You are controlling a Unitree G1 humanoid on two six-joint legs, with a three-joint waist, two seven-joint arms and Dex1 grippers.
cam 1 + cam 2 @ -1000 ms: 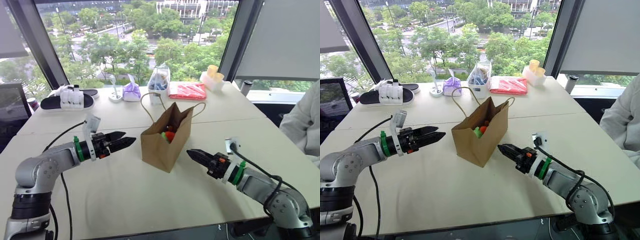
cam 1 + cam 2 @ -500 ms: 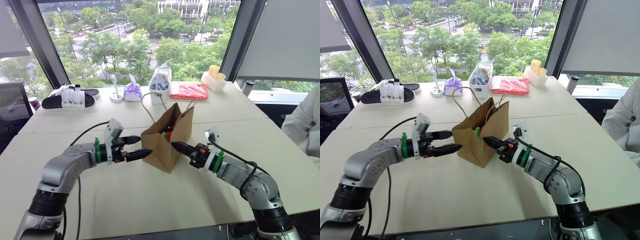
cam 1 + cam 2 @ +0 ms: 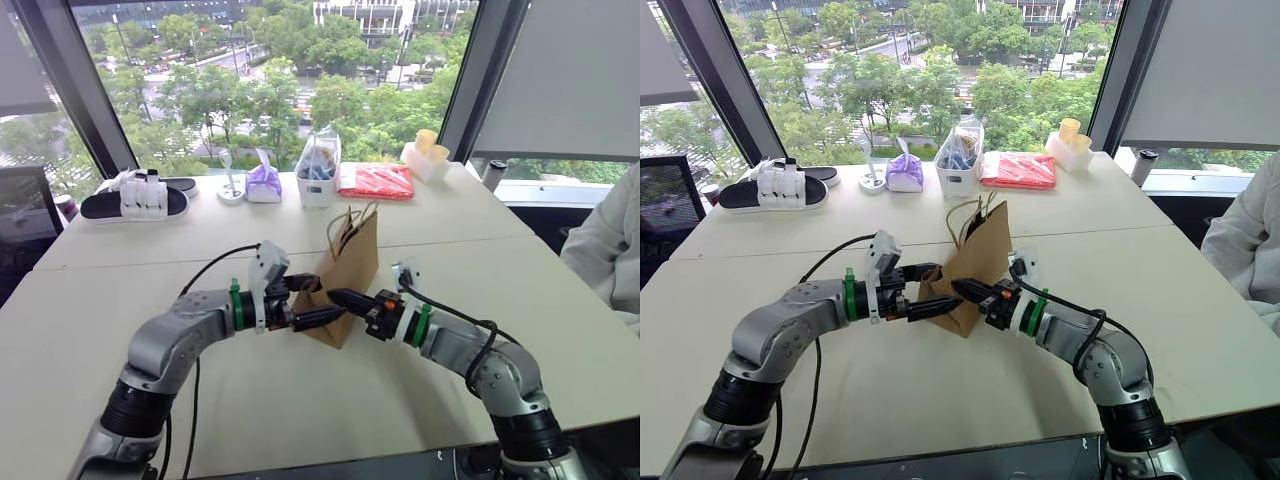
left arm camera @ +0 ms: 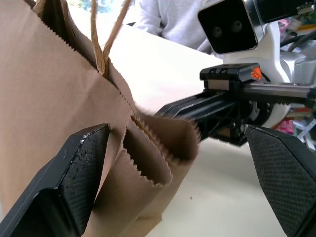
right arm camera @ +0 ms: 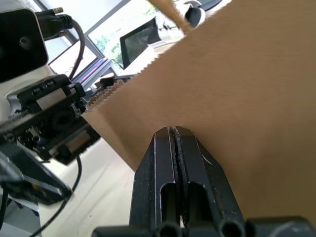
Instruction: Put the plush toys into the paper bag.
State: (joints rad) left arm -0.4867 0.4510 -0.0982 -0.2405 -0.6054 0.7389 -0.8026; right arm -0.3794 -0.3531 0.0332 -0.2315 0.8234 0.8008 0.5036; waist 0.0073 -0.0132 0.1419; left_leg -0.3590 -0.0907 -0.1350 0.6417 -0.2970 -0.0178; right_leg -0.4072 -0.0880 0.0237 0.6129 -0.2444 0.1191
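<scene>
The brown paper bag (image 3: 352, 252) stands mid-table, its mouth pinched narrow and its cord handles (image 3: 345, 222) upright. The plush toys are hidden inside it. My left gripper (image 3: 322, 300) is open at the bag's near end, and in the left wrist view its fingers (image 4: 81, 165) straddle the folded side gusset (image 4: 148, 163). My right gripper (image 3: 336, 296) is shut, with its tip pressed against the bag's side wall (image 5: 237, 98) from the opposite side. The two grippers nearly meet at the bag's near corner.
Along the table's far edge sit a pair of black-soled sandals with white straps (image 3: 135, 198), a purple tied pouch (image 3: 264, 183), a clear plastic bag (image 3: 319, 162), a red packet (image 3: 376, 182) and a white holder with yellow cups (image 3: 425, 155). A person's grey sleeve (image 3: 606, 235) is at the right.
Both grippers have come in from either side and now meet at the bag. The bag's mouth has been squeezed narrow, hiding the toys that showed inside it.
</scene>
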